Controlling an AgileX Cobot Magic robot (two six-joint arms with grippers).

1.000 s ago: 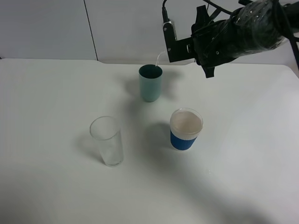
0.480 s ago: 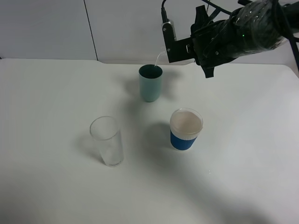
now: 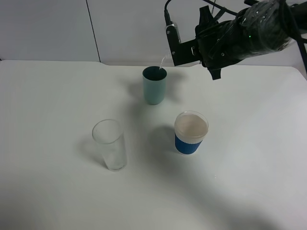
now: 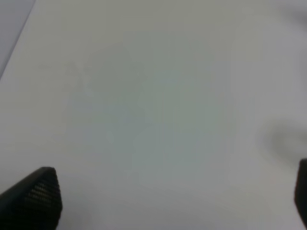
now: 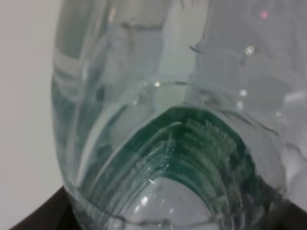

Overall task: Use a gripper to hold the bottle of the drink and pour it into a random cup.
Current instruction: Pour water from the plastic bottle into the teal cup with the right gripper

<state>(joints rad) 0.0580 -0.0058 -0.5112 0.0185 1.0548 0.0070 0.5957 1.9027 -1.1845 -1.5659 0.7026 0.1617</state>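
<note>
My right hand is clamped around the bottle of the drink, held high at the far side with its long axis tipped leftward, mouth just above the teal cup; a thin stream falls in. My left hand gapes, holding nothing

Exterior high view: bright, soft, even light; white table near overexposed. Diffuse shadows lie left of teal cup, clear glass and paper cup. Left wrist view: hazy, wholly defocused. Right wrist view: bottle too close, soft, small glints.
</note>
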